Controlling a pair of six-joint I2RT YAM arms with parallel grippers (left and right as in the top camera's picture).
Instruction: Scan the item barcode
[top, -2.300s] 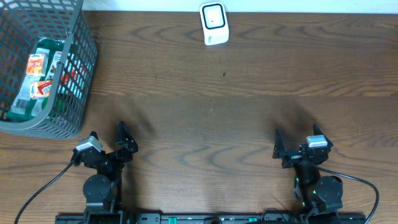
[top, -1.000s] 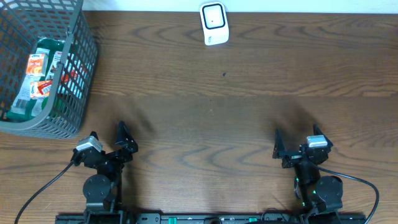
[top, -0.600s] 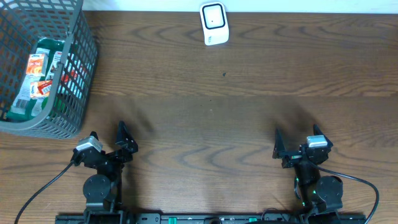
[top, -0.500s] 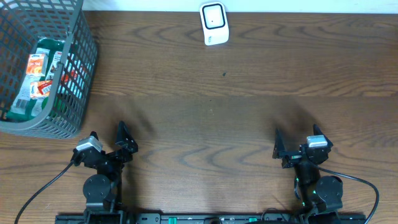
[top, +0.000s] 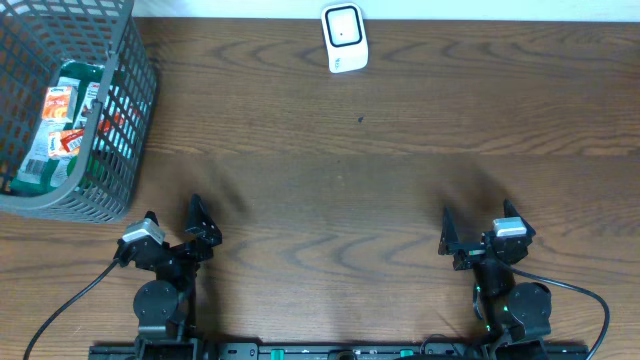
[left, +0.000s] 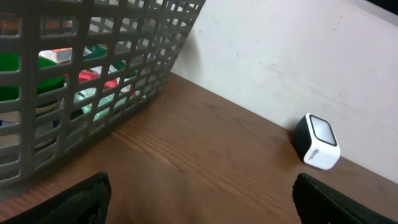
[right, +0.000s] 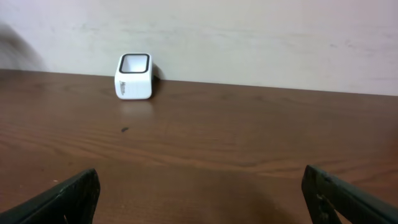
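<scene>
Several packaged items (top: 58, 122), green, white and red, lie inside a grey wire basket (top: 128, 140) at the far left. A barcode shows on one of them. A white scanner (top: 344, 38) with a dark window stands at the table's far edge, centre. My left gripper (top: 172, 216) hovers near the front edge, open and empty, below and right of the basket. My right gripper (top: 478, 218) hovers open and empty at the front right. The left wrist view shows the basket (left: 124, 56), the items (left: 93, 84) and the scanner (left: 317, 142) ahead of the open gripper (left: 200, 199). In the right wrist view the scanner (right: 134, 76) lies far ahead of the open gripper (right: 202, 196).
A pale wall (right: 249, 37) rises directly behind the scanner along the table's far edge. Dark wood tabletop (top: 340, 180) stretches between the arms and the scanner. Cables trail from both arm bases at the front edge.
</scene>
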